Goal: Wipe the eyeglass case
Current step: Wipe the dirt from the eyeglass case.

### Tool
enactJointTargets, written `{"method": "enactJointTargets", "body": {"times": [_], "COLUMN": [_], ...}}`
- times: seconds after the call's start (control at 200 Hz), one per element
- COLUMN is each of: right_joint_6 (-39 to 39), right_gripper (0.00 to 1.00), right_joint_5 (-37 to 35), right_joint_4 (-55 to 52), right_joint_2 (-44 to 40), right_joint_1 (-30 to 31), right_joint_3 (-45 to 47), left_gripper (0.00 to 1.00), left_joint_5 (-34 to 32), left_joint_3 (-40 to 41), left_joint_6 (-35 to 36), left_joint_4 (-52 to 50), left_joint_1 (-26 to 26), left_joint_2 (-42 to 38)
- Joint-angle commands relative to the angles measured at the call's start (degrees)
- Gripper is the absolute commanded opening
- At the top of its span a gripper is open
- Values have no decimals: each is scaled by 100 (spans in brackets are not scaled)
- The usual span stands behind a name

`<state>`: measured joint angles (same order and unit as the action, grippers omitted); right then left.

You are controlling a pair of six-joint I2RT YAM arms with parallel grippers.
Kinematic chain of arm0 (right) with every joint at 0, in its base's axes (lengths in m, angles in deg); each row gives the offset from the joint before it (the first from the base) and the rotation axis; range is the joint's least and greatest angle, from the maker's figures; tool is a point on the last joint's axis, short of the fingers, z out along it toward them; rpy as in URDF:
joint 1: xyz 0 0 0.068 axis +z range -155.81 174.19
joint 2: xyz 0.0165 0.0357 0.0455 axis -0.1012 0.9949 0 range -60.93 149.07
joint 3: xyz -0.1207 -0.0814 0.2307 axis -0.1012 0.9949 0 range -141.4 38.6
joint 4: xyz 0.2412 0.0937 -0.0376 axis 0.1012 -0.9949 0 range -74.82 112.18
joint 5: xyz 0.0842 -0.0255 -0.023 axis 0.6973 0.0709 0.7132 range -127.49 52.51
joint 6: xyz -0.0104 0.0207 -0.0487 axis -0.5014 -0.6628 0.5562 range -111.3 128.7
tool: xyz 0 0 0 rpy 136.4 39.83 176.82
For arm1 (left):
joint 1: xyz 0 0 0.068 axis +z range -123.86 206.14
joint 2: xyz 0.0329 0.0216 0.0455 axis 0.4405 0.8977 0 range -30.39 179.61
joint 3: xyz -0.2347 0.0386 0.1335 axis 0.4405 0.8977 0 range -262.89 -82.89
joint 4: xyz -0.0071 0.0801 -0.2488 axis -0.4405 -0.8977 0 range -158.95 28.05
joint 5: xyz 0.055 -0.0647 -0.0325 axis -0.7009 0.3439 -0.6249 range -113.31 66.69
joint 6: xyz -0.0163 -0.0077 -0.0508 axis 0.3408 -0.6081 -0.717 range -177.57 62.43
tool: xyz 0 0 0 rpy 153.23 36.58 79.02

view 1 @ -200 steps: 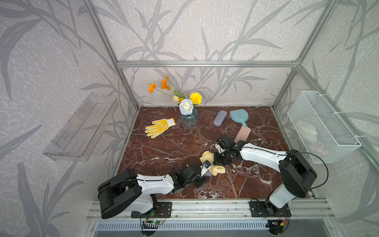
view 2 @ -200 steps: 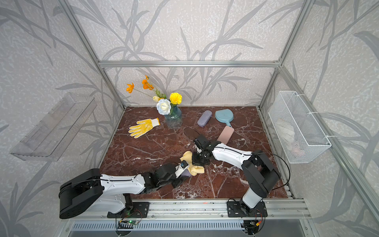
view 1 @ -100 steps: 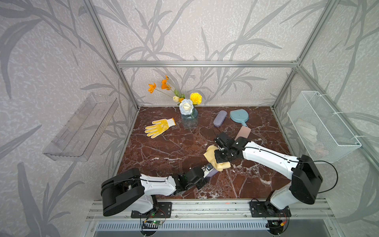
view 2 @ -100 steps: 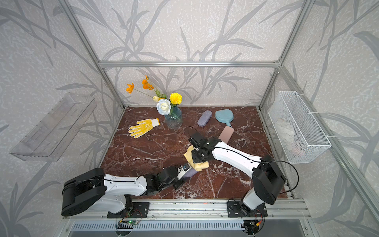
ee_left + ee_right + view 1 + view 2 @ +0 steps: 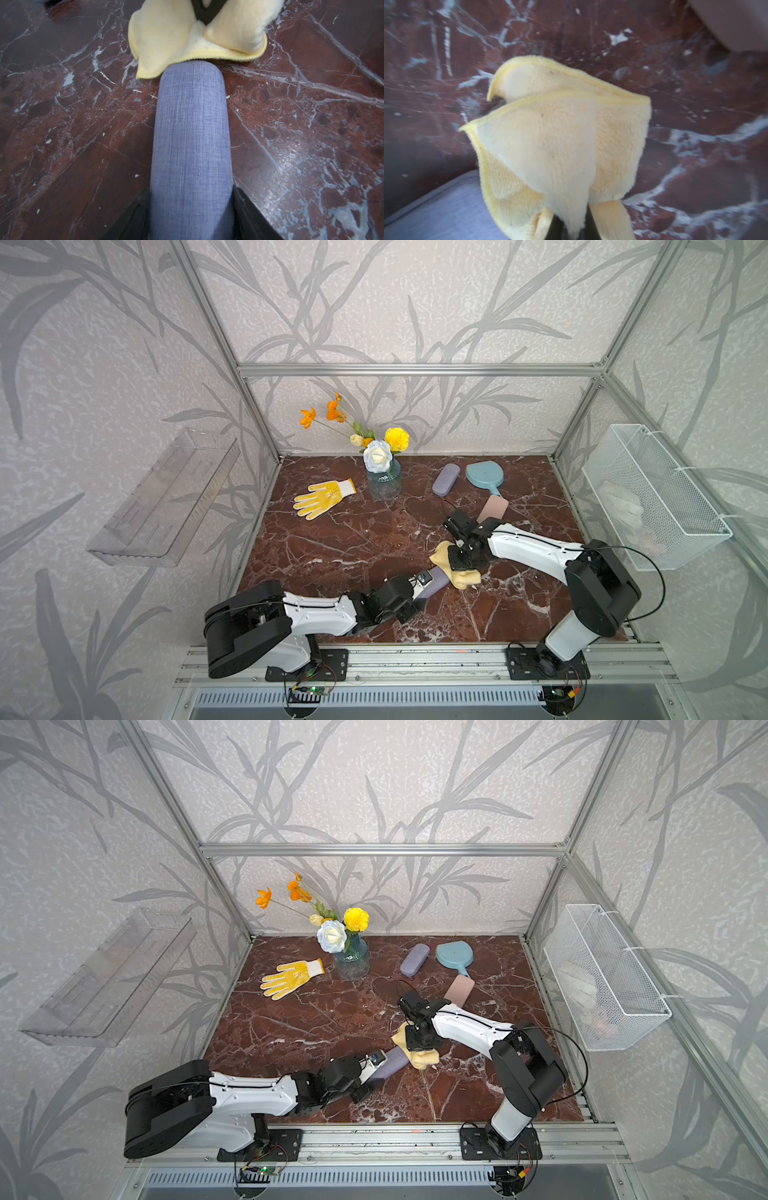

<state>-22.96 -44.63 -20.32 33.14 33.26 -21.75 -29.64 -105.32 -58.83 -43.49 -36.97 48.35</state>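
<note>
The eyeglass case [image 5: 191, 145] is a long, narrow, round-ended box covered in blue-grey woven fabric with a fine crosshatch grain. Its surface looks even, with no marks that can be made out. It sits toward the front edge of the tabletop [image 5: 332, 539], about midway between the side edges, and points diagonally toward the back right corner. Whether it rests on the marble or is held just above it cannot be told.

The left gripper [image 5: 190, 193] grasps the near end of the case, with one black finger [image 5: 139, 207] pressed against each long side. In both top views the case [image 5: 434, 584] [image 5: 390, 1063] sticks out beyond that gripper.

The far end of the case meets a pale yellow cloth [image 5: 166, 41] with a stitched hem. The hem lies over the rounded tip. The right gripper [image 5: 571, 226] is clenched on a bunched fold of the cloth [image 5: 554, 145], which fans out beneath it and hangs over the tip of the case.

Well apart, near the back edge, a purple case [image 5: 445, 485] lies just beside a blue hand mirror [image 5: 484, 475].
</note>
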Motion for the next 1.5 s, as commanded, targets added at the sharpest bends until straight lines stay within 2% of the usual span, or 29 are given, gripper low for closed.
{"method": "enactJointTargets", "body": {"times": [0.0, 0.1, 0.22, 0.315, 0.42, 0.495, 0.535, 0.59, 0.645, 0.72, 0.775, 0.81, 0.91, 1.04, 1.12, 1.19, 1.28, 1.3, 1.415, 1.494], "right_joint_6": [344, -267, -1359, -1884, -2016, -1412, -964, -328, 53, 316, 372, 382, -109, -1246, -1676, -1677, -1122, -924, 150, 421], "right_gripper": [0, 0, 0, 0, 0, 0, 0, 0, 0, 0, 0, 0, 0, 0, 0, 0, 0, 0, 0, 0], "right_joint_5": [-342, 1063, 2701, 3367, 3720, 3166, 2526, 1294, 247, -550, -576, -325, 1047, 2540, 3065, 3199, 2701, 2433, -76, -802], "right_joint_4": [-399, -99, 905, 1547, 1784, 1078, 500, -138, -606, -874, -866, -788, -538, 523, 1148, 1346, 945, 760, -386, -661], "right_joint_2": [-455, -421, -81, 254, 523, 578, 578, 536, 438, 140, -96, -239, -405, -373, -217, -72, 33, 27, 5, -170], "right_joint_1": [264, 417, 572, 599, 437, 272, 181, 96, 79, 106, 150, 193, 254, 522, 567, 471, 103, 13, -170, -125], "right_joint_3": [-549, -621, -226, 44, 394, 380, 240, 42, -170, -446, -595, -672, -745, -233, 148, 401, 555, 533, 99, -217], "left_gripper": [60, 60, 58, 57, 57, 56, 56, 56, 56, 55, 55, 55, 55, 55, 55, 55, 55, 55, 55, 54], "left_joint_5": [68, -62, -274, -324, -346, -347, -351, -352, -334, -320, -317, -316, -332, -387, -409, -388, -377, -362, -324, -309], "left_joint_3": [-85, -77, -72, -42, 70, 114, 133, 158, 161, 143, 128, 117, 101, 80, 66, 64, 64, 58, 64, 24], "left_joint_6": [-42, -45, -28, -3, -100, -125, -129, -138, -131, -129, -120, -114, -120, -159, -169, -172, -180, -188, -196, -185], "left_joint_4": [-280, -286, -247, -179, 36, 73, 87, 123, 123, 100, 94, 79, 62, 31, 18, 2, -17, -21, -32, -77], "left_joint_1": [-7, -13, -30, -59, -87, -103, -90, -94, -89, -95, -95, -94, -90, -95, -91, -89, -90, -95, -92, -90], "left_joint_2": [36, -6, -25, -34, -101, -106, -104, -105, -108, -96, -81, -70, -70, -102, -105, -100, -101, -104, -101, -90]}}
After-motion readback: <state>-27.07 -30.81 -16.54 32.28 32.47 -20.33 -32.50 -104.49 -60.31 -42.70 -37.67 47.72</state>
